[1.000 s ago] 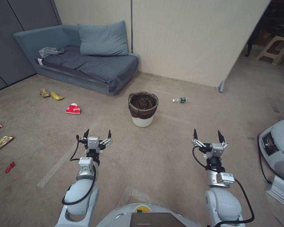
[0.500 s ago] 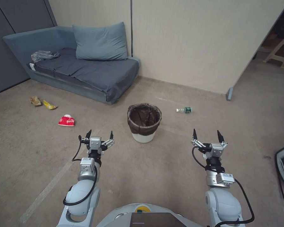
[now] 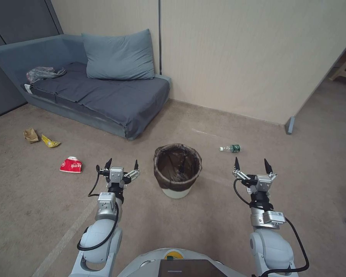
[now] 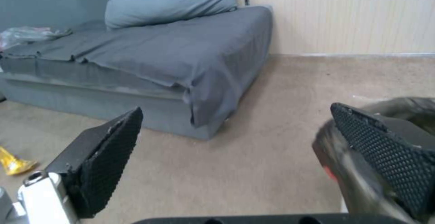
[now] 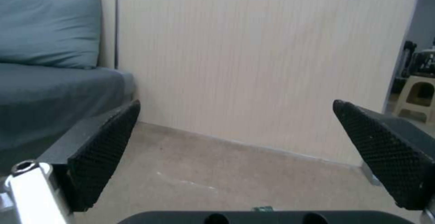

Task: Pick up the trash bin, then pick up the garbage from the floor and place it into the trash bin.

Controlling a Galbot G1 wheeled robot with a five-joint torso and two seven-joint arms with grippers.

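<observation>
The white trash bin point(image 3: 177, 171) with its dark bag liner stands upright on the carpet straight ahead, between my two arms; its blurred rim point(image 4: 394, 110) shows behind one finger in the left wrist view. My left gripper point(image 3: 122, 164) hovers open just left of the bin, nothing held. My right gripper point(image 3: 251, 164) hangs open to the bin's right, apart from it. Garbage lies around: a red-and-white paper cup point(image 3: 71, 165), a yellow wrapper point(image 3: 50, 141) point(image 4: 13, 162), a tan paper bag point(image 3: 30, 135), and a clear bottle with a green label point(image 3: 230, 148).
A grey-blue sofa point(image 3: 100, 92) with a pillow point(image 3: 119, 55) stands against the back wall on the left, and a grey plastic bag point(image 3: 42, 72) lies on it. A beige partition wall point(image 3: 257, 57) ends at a foot point(image 3: 290, 125) on the right. Bare carpet surrounds the bin.
The camera has driven forward and turned slightly, so the bin, sofa and litter sit lower and nearer in the picture. Both arms keep the same open pose.
</observation>
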